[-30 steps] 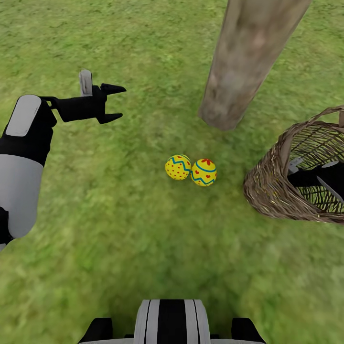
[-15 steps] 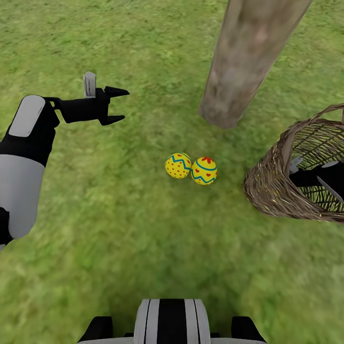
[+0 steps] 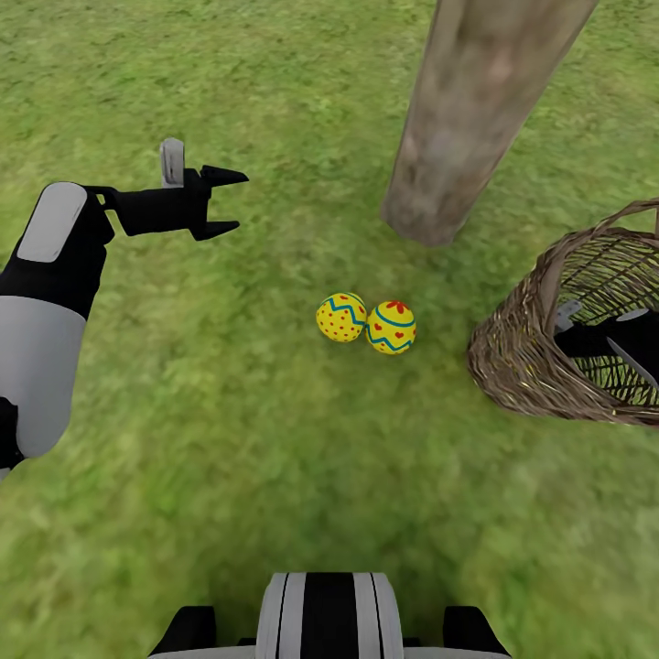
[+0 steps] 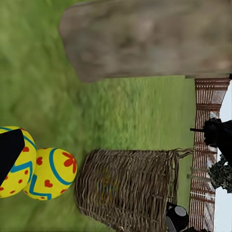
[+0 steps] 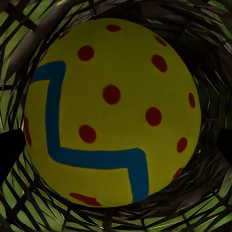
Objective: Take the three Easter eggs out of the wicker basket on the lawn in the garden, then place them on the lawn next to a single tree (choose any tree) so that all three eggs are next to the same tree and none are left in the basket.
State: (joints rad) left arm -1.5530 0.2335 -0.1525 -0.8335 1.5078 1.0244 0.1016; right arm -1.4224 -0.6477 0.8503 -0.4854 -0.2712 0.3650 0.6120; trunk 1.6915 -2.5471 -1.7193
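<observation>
We had two yellow zigzag-painted eggs (image 3: pixel 365 323) touching on green grass (image 3: pixel 275 458) near the grey-brown trunk (image 3: pixel 467 119). Left jaws (image 3: pixel 224 201) were released; right jaws sat inside the upright brown wicker basket (image 3: pixel 522 357) by the third dotted egg (image 5: pixel 112 112), state unclear.

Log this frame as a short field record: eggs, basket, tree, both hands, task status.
eggs on lawn: two Easter eggs, side by side on the lawn, near the base of the tree
third egg: still inside the wicker basket, seen close in the right wrist view
basket: upright, mouth open upward
left hand: open, empty, above the grass
right hand: arm reaches into the basket; finger state cannot be told
status: one egg left to move
</observation>
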